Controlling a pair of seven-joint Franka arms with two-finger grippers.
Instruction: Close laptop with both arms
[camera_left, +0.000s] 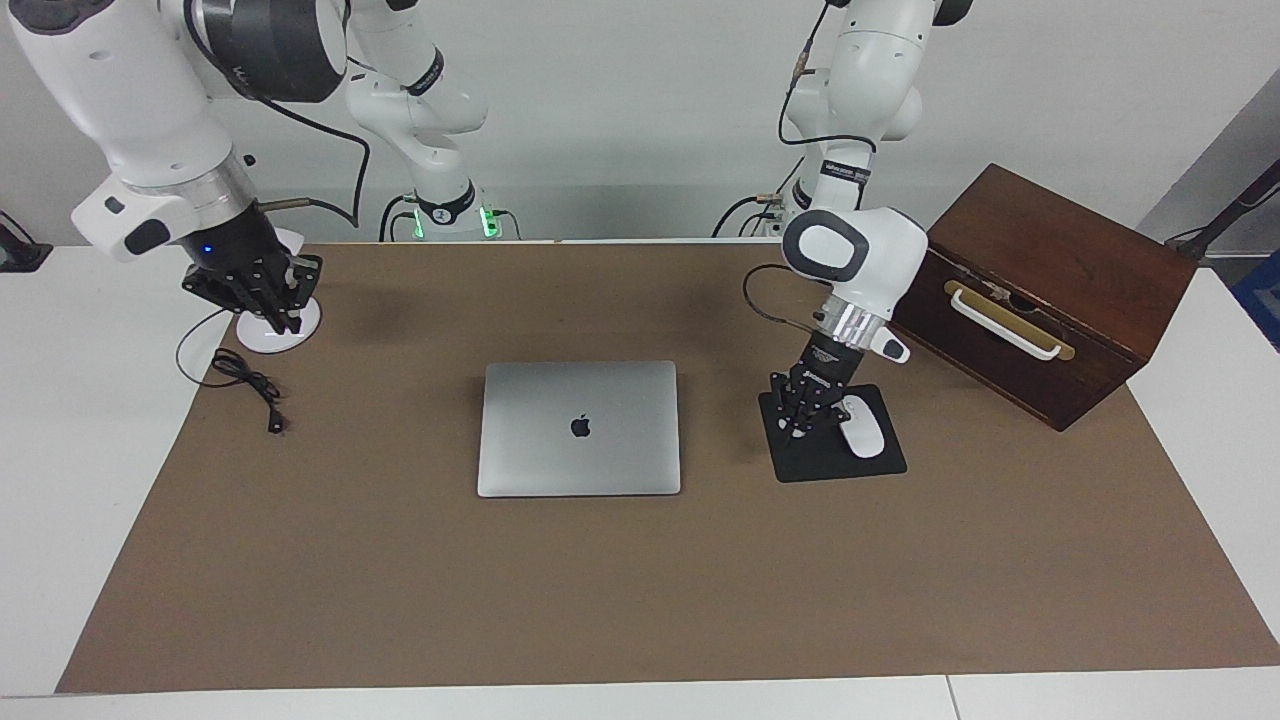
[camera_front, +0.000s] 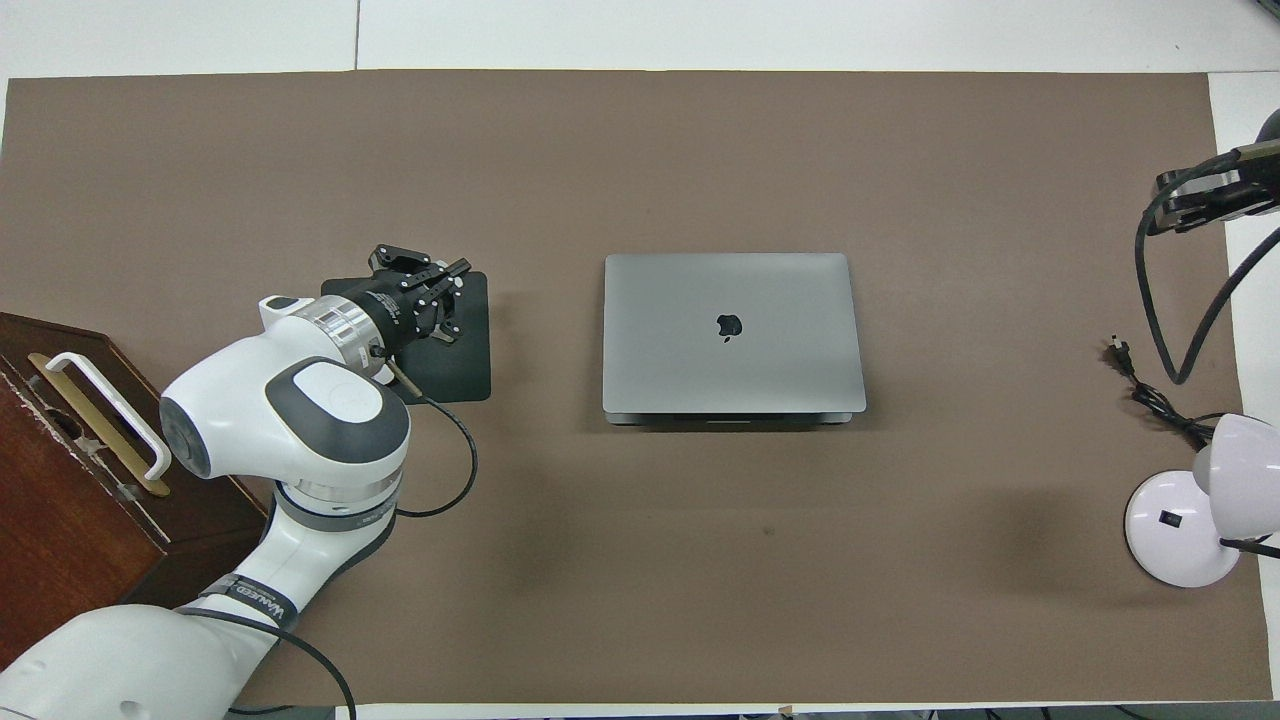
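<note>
Facing view: slim silver-grey metal laptop (camera_left: 579, 428) lies shut between both grippers; left gripper (camera_left: 797, 420), fingertips together, nearer; right gripper (camera_left: 262, 300), can't tell.

dark apple logo (camera_left: 580, 427) on laptop (camera_left: 535, 460) lid

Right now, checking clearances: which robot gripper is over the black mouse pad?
The left gripper, over the black mouse pad; the right gripper hangs well away from it.

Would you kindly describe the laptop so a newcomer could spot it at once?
On the brown mat covering the table, look at its middle. The laptop lies there shut and flat, beside the black mouse pad. Its silver-grey lid with a dark apple logo sets it apart.
</note>
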